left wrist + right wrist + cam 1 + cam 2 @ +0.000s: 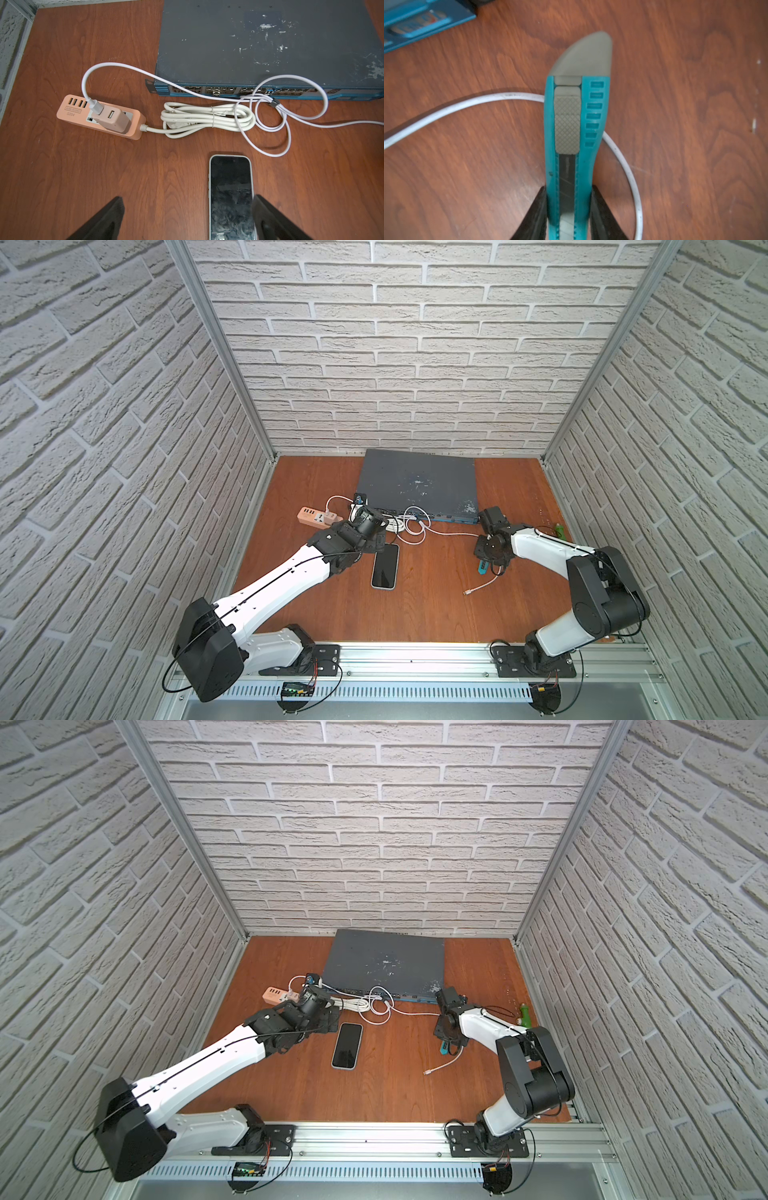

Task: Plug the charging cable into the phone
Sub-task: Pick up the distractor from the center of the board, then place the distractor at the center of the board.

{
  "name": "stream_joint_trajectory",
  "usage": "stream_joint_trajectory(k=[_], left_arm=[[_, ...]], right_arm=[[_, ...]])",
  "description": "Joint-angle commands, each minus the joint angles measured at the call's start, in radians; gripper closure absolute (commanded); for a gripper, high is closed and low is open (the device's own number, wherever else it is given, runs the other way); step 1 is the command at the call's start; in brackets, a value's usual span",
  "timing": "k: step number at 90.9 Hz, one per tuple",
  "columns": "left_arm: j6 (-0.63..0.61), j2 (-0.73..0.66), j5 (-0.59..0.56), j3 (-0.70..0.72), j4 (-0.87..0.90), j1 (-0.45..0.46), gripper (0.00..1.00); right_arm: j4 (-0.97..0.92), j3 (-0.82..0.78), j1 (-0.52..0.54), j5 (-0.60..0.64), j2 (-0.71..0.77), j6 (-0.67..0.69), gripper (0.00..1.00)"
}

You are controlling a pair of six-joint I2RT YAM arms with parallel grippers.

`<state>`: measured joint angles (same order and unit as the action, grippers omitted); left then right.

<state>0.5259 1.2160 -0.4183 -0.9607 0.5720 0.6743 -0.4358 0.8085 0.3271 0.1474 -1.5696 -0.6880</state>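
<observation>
On the reddish-brown wooden worktop [436, 614] the flat phone with glossy black screen and light silvery rim [385, 566] [230, 197] lay face up near the middle, a little toward the left edge, with its long side pointing to the far edge. The left end effector [188, 199] hung over the far end of the phone. Its two black fingers [270, 218] were wide apart and held nothing. In the left wrist view one finger covered a part of the phone's side, and the other stood over bare wood. The long thin white charging cable [453, 534] [116, 64] started at a pale charger block [113, 120] that sat in a peach-coloured power strip [72, 112] near the left edge. It made loose loops in front of the large dark grey flat box [417, 483] at the far edge and then ran toward the right edge. Its small plug with a metallic tip [466, 592] lay free on the wood between the middle and the right edge, well apart from the phone. The right end effector [569, 188] was clamped on a teal plastic utility knife with a grey slider [566, 124] [481, 568], and the charging cable [508, 96] passed under this knife. I could not tell whether the knife touched the worktop. A thicker white cord tied in flat loops [207, 118] lay between the power strip and the loops of the charging cable.
</observation>
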Motion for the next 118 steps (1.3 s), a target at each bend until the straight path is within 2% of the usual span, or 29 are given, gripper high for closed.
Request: stream_joint_trajectory(k=[1,31,60,85,118], left_arm=[[0.036,-0.007,0.053,0.018,-0.047,-0.014,0.02],[0.142,-0.020,0.163,0.089,-0.151,-0.035,0.02],[0.166,-0.089,0.172,0.118,-0.142,-0.035,0.02],[0.161,-0.088,0.191,0.116,-0.148,-0.035,0.02],[0.154,-0.073,0.202,0.121,-0.161,-0.038,0.02]], right_arm=[[0.000,0.020,0.004,-0.020,0.042,0.026,0.93],[-0.080,0.058,0.013,0.025,0.157,0.067,0.97],[-0.169,0.103,0.014,0.073,0.260,0.088,0.97],[-0.248,0.204,0.007,0.137,0.296,0.109,0.97],[-0.281,0.314,-0.118,0.133,0.285,0.149,0.97]])
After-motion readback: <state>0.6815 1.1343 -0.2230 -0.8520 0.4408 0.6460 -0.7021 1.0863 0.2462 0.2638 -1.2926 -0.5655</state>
